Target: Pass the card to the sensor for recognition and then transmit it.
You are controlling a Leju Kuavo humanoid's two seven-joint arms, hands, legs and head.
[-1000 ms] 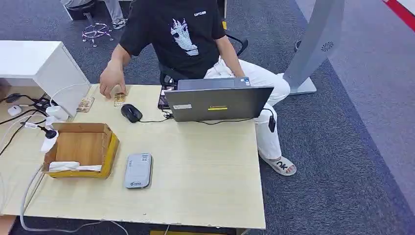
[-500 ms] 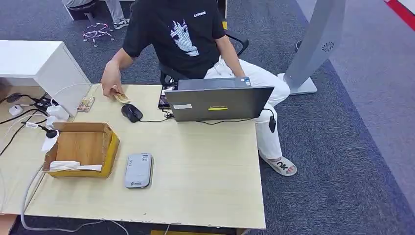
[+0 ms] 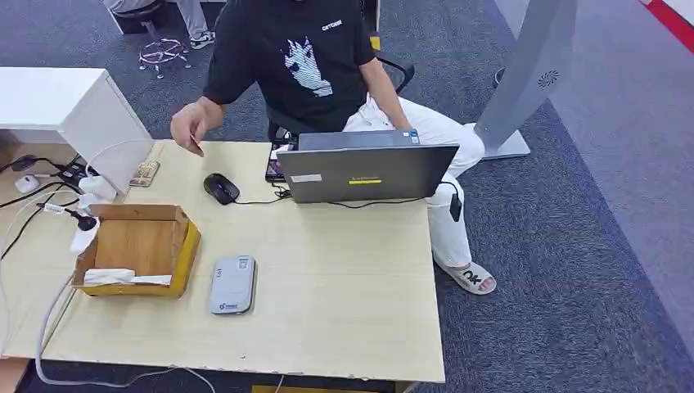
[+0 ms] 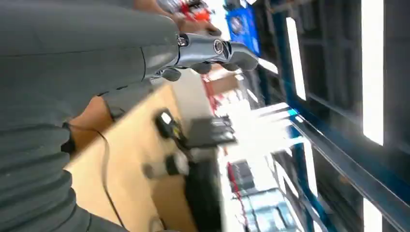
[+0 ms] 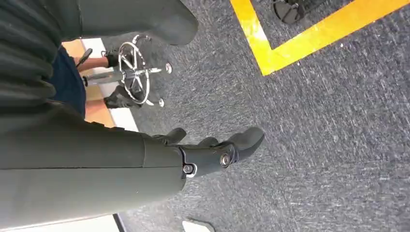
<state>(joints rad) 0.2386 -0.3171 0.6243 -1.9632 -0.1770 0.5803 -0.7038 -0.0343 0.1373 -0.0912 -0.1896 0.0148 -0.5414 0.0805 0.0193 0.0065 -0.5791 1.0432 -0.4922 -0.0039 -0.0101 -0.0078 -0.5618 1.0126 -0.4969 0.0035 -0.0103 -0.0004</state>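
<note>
A person in a black T-shirt [image 3: 299, 57] sits behind the pale wooden table [image 3: 344, 286], one hand [image 3: 190, 127] lifted just above the far left part of the tabletop with something small and dark at the fingertips, too small to say whether it's the card. On the table there's a second small card-like thing [image 3: 145, 173] lying flat near the far left edge, beside the white cabinet [image 3: 74, 106]. The grey card reader [image 3: 232, 284] lies flat toward the near side, just beside the open cardboard box [image 3: 137, 250], which has a white strip lying along its near wall. A black mouse [image 3: 220, 188] sits left of the open laptop [image 3: 366, 169], its cable running under the laptop's edge. Over on the left wrist camera, the left hand [image 4: 212, 50] is up in the air away from the table, fingers loosely curled with nothing in them, the view blurred. The right hand [image 5: 212, 152] hangs above grey carpet [image 5: 314, 145] with a yellow floor line [image 5: 290, 43] across it, fingers slightly bent and apart, holding nothing, and a chair base [image 5: 133, 72] sits behind it
</note>
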